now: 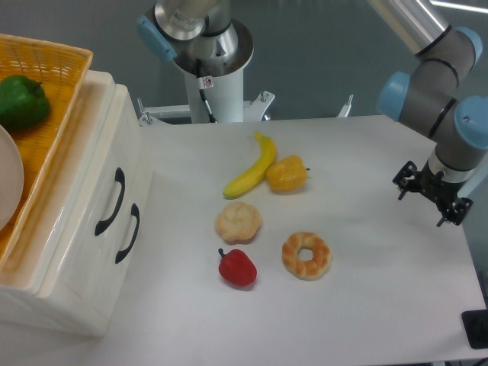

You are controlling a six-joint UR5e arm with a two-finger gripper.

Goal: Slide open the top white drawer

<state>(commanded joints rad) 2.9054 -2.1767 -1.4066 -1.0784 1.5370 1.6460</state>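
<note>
a cream-white cabinet (pixel 72 252) is seen at the left edge of the white table (pixel 366 305), viewed from above at an angle. 2 drawers are set in its front, each fitted with 1 curved black handle. the top white drawer (pixel 97 183) is the one nearer the cabinet's top surface; its handle (pixel 111 201) lies just above and left of the lower drawer's handle (pixel 129 232) in this view. both drawer fronts are observed flush with the cabinet face. an orange woven basket (pixel 46 99) rests on the cabinet top, with a green pepper (pixel 21 101) and part of a white plate (pixel 8 183) inside it. the gripper (pixel 428 192) is located at the far right, above the table edge and well apart from the cabinet; it is seen small and dark, nothing is held in it, and its fingers are spread. in the middle of the table are noted a banana (pixel 253 169) touching a yellow pepper (pixel 287 174), a pale bun (pixel 238 222), a red pepper (pixel 238 268) and a glazed doughnut (pixel 306 255).
</note>
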